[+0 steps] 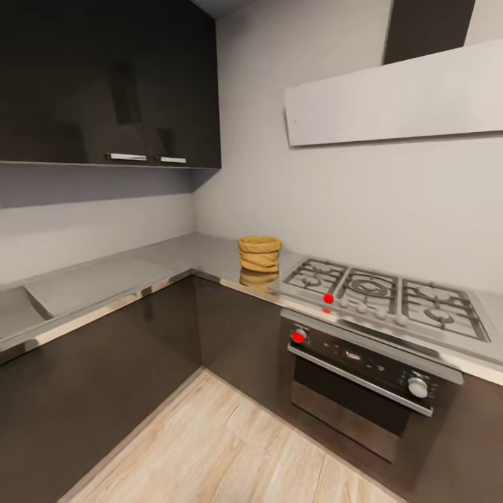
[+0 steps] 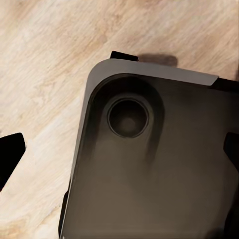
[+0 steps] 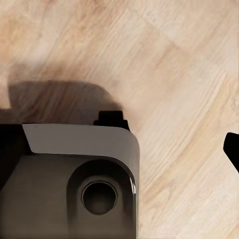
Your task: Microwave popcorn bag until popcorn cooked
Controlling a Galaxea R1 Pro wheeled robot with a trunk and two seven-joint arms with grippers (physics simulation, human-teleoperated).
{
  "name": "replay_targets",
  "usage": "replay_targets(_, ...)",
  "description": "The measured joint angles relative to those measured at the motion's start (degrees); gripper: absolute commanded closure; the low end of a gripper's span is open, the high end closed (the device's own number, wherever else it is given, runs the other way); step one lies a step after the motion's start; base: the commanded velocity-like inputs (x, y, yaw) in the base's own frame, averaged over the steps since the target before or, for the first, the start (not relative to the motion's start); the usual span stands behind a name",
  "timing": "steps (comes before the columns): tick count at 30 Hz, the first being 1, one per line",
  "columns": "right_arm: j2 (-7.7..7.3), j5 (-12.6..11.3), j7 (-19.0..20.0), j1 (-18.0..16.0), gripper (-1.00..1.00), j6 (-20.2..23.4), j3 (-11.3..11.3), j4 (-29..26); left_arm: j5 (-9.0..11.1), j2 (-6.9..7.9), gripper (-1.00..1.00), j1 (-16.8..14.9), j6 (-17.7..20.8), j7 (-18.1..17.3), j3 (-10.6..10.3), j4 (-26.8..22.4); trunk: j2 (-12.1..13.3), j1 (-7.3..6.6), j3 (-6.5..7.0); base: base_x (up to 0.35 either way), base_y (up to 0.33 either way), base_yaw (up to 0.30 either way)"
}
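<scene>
The popcorn bag (image 1: 259, 253), a squat tan sack with rolled folds and a round mouth, stands upright on the grey countertop (image 1: 105, 279) near the inner corner, just left of the gas hob. Its inside is hidden from here. The microwave and the popcorn are out of view. My left gripper (image 2: 119, 152) hangs open over my own dark base and the wood floor, with one black fingertip (image 2: 10, 155) at each side of the picture. My right gripper (image 3: 119, 149) is also low over the base and is open, holding nothing; one fingertip (image 3: 232, 149) shows at the edge.
A steel gas hob (image 1: 388, 293) with a built-in dark oven (image 1: 360, 391) below it lies right of the bag. Dark wall cabinets (image 1: 105, 84) hang over the left run, and a range hood (image 1: 398, 98) over the hob. Wood floor (image 1: 230, 447) fills the corner in front.
</scene>
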Motion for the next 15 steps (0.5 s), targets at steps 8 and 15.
replay_targets(8,0.17,0.0,0.0,0.0,-1.00,0.0,0.0,0.0,0.0,-0.07,-1.00,0.0,0.0,0.0,0.0,0.0,0.0,0.00,0.00,0.313,0.104,0.000)
replay_targets(15,0.18,0.0,0.0,0.0,-1.00,0.0,0.0,0.0,0.0,-0.08,-1.00,0.0,-0.1,0.0,-0.1,0.0,0.0,0.00,0.00,0.314,0.097,0.000)
